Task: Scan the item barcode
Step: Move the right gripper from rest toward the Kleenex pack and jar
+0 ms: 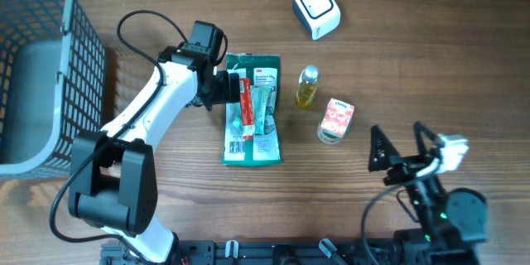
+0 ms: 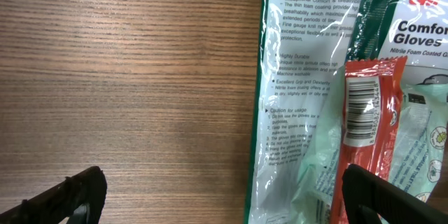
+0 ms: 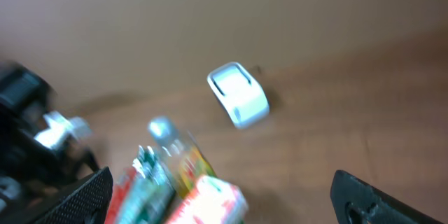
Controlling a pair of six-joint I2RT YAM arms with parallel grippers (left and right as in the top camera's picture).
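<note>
The red packet [image 1: 245,108] lies far-to-near on the counter [image 1: 414,58], its white barcode label [image 2: 362,108] at the far end. The jaws of the left gripper [image 1: 225,88] and right gripper [image 1: 399,144] are released.

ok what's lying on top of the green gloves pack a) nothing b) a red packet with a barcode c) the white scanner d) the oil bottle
b: the red packet, barcode facing up, lies across the gloves pack in the left wrist view.

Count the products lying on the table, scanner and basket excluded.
6: green gloves pack mid-table, red packet and pale green packet lying on it, yellow bottle just right of it, pink carton beside the bottle, round tub under the carton. More may hide under the pack.
</note>
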